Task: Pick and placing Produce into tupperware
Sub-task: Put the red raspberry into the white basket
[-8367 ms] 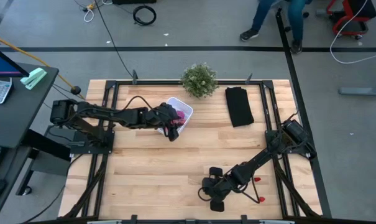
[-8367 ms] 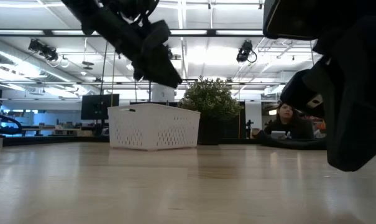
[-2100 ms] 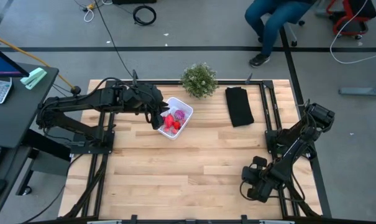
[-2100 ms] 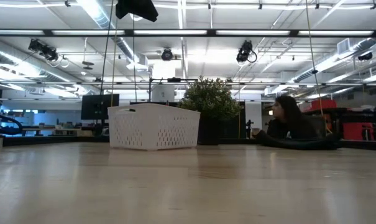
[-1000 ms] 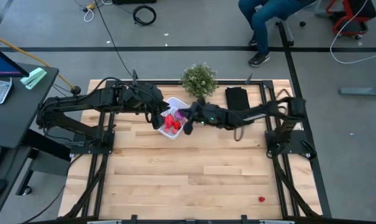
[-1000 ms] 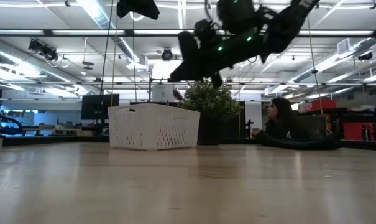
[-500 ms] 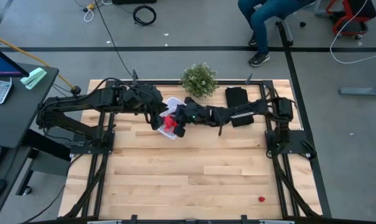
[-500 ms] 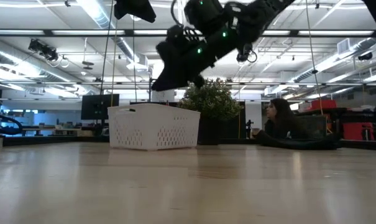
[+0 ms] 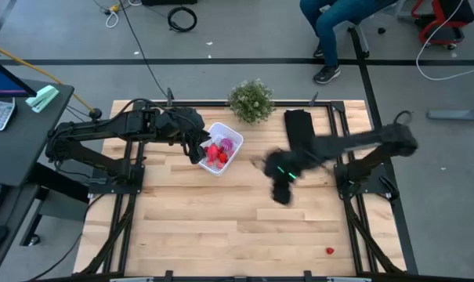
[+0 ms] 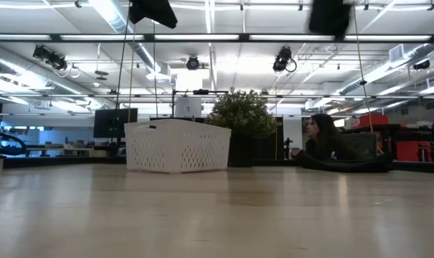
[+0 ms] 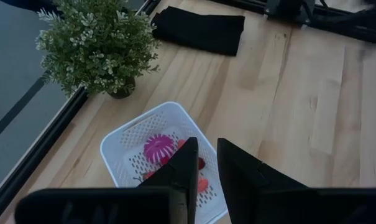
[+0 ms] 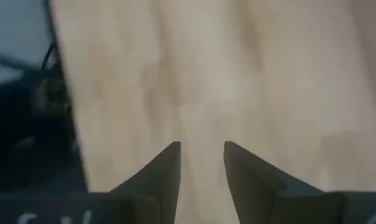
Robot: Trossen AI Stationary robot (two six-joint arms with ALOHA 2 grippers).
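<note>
The white tupperware (image 9: 223, 128) stands on the table's far left part. It holds red produce (image 9: 215, 153) and a spiky purple piece (image 9: 229, 144); the left wrist view shows the tupperware (image 11: 116, 149) and the purple piece (image 11: 157, 148) below the fingers. One red piece (image 9: 329, 251) lies alone near the table's near right corner. My left gripper (image 9: 196, 147) hovers at the tupperware's left edge, open by a narrow gap (image 11: 205, 143), holding nothing. My right gripper (image 9: 282, 191) is blurred over mid-table, right of the tupperware, open and empty (image 12: 201, 147).
A green potted plant (image 9: 251, 100) stands at the far edge just behind the tupperware. A black folded cloth (image 9: 299, 124) lies to its right, partly under my right arm. Bare wood spreads across the near half. A person sits beyond the far edge.
My right gripper was above the tupperware one second and half a second ago. It has since swung fast toward the table's right and near edge, and now hangs over bare wood. My left gripper and the tupperware have stayed put.
</note>
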